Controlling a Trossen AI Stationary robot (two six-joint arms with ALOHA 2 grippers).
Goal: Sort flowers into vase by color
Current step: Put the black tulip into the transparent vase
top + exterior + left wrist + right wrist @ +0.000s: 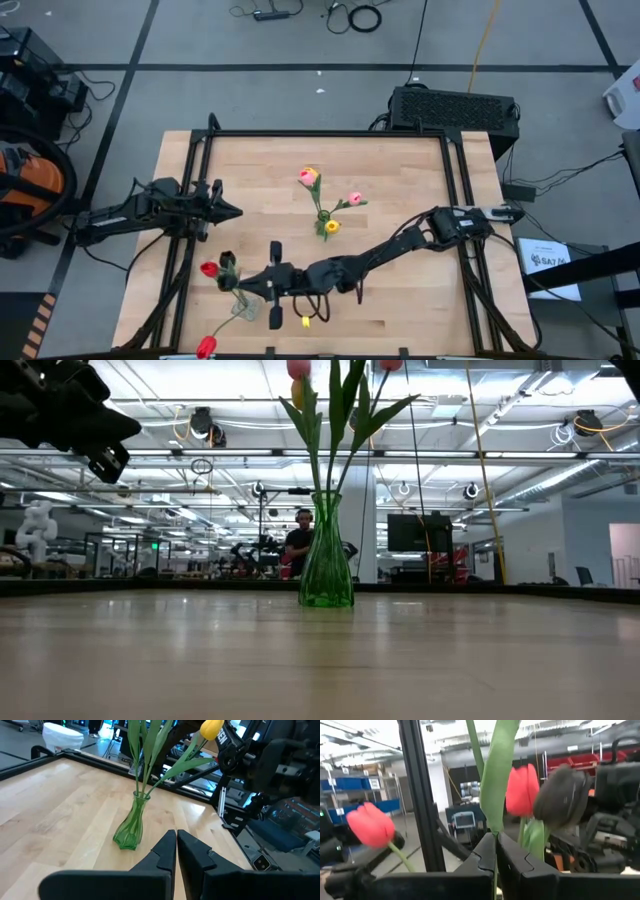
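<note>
A green glass vase [323,228] [326,570] [131,827] stands on its base mid-table with a pink-and-yellow tulip [309,177], a pink one [354,199] and a yellow one [332,226]. Near the front edge a clear vase [242,308] holds a red tulip [208,268] and a black one [228,260]. Another red tulip [205,347] leans out of it. My right gripper [248,288] [495,837] sits beside this vase, shut on a green stem. A yellow cable tag shows beside my right arm. My left gripper [237,212] [176,834] hovers shut at the table's left, holding nothing. My right gripper pinches a thin green stem [493,827] between its two fingers, just below a broad leaf [500,770]. The fingers come nearly level from the table's right and lie across the stem. The stem runs upright out of the wrist view, and its head cannot be seen there.
Black frame rails [200,180] run along the table's left and right sides. A black box [455,108] stands behind the far edge. Bare wood lies between the vases and toward the far left corner. A person [300,542] sits far off in the room.
</note>
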